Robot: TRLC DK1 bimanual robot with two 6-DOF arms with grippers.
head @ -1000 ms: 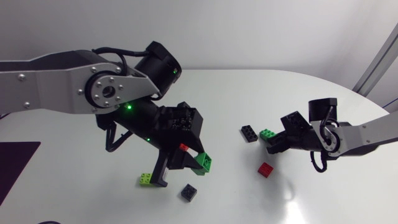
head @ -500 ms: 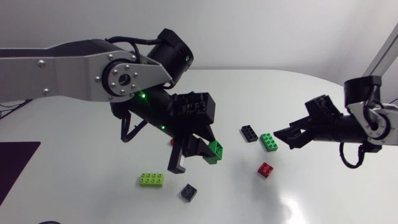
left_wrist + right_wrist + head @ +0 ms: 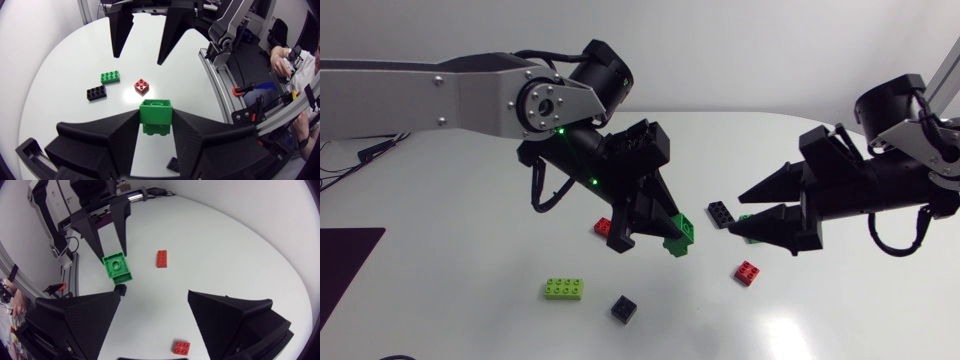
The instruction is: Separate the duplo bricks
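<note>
Our left gripper (image 3: pixel 155 122) pinches the green duplo stack (image 3: pixel 678 232) from two sides and holds it clear of the desk (image 3: pixel 440 250). Our right gripper (image 3: pixel 738 210) is spread wide and holds nothing, its tips pointing at the stack from close by. On the desk between the stack and that gripper lie a black brick (image 3: pixel 720 214) and a flat green brick (image 3: pixel 110 76), with a small red brick (image 3: pixel 748 272) near them. On the stack's other side lies a red brick (image 3: pixel 603 226). A lime brick (image 3: pixel 564 289) and a small black brick (image 3: pixel 623 308) sit farther from the stack.
</note>
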